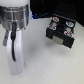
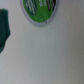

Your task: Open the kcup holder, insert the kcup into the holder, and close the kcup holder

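Note:
The kcup holder [image 1: 61, 31] is a black box at the exterior view's right, with several pods showing in its slots from above; I cannot tell whether its drawer is pulled out. The kcup [image 2: 40, 10] appears in the wrist view as a round white-rimmed pod with a green patterned top, cut off by the frame edge and lying on the pale table. In the exterior view it is hidden behind my arm. My white arm and hand [image 1: 15, 50] fill that view's left, reaching down toward the table. No fingertips show in either view.
A dark green object [image 2: 4, 30] pokes in at the edge of the wrist view, beside the kcup. A dark shape [image 1: 40, 7] lies at the back of the exterior view, behind the holder. The table surface [image 1: 45, 65] is pale grey.

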Controlling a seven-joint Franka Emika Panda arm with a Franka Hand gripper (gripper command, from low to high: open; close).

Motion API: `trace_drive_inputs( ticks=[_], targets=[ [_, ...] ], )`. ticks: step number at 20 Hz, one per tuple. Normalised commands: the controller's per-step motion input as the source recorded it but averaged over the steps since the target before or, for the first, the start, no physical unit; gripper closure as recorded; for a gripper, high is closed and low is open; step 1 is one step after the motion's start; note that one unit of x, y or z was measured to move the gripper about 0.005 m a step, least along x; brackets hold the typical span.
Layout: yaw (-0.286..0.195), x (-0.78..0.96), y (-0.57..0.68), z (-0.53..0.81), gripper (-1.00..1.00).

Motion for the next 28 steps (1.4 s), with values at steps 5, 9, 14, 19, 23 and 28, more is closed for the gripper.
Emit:
trace_drive_inputs(
  ticks=[5, 9, 14, 19, 23, 28],
  targets=[
    [-0.195, 0.43, -0.29, -0.05, -1.0],
    [-0.151, 0.29, -0.25, -0.15, -1.0],
    [-0.109, 0.18, -0.26, -0.17, -1.0],
    [-0.115, 0.13, -0.22, -0.16, -1.0],
    [-0.028, 0.01, -0.04, -0.05, -1.0],
    [0.0, 0.02, 0.0, -0.1, -1.0]
  ],
)
